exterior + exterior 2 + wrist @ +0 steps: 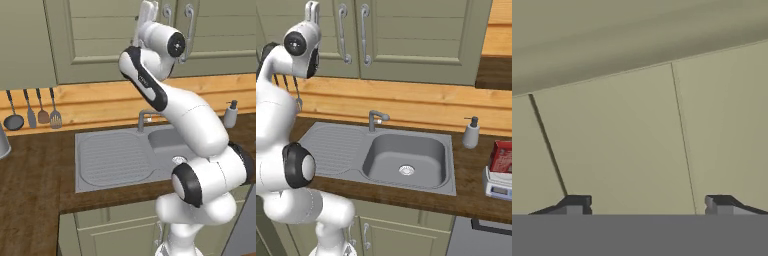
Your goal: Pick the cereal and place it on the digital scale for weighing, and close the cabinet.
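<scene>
Olive-grey panelling lay flat and close before my jaws point(642, 205), the two dark tips standing well apart with nothing between them. Thin seams crossed that surface ahead of the tips, one dark line slanting just above the tip on one side and a fainter one above the other.

I was raised high against the cabinet point(406, 40), my hand up at its front beside the two long curved bar handles point(343, 32), which stood close together where the doors met. Both doors looked shut and flush.

Well below my jaws ran the dark wooden bench point(471, 195) with the grey sink point(406, 160) set into it and a tap point(376, 119) behind the basin. Off to one side of me, on the wooden wall strip, hung a row of kitchen utensils point(32, 110).

Farthest from my jaws, down at the far end of the bench past the soap dispenser point(471, 134), the cereal point(502, 156) stood upright on the digital scale point(497, 184), partly cut by the picture's edge.
</scene>
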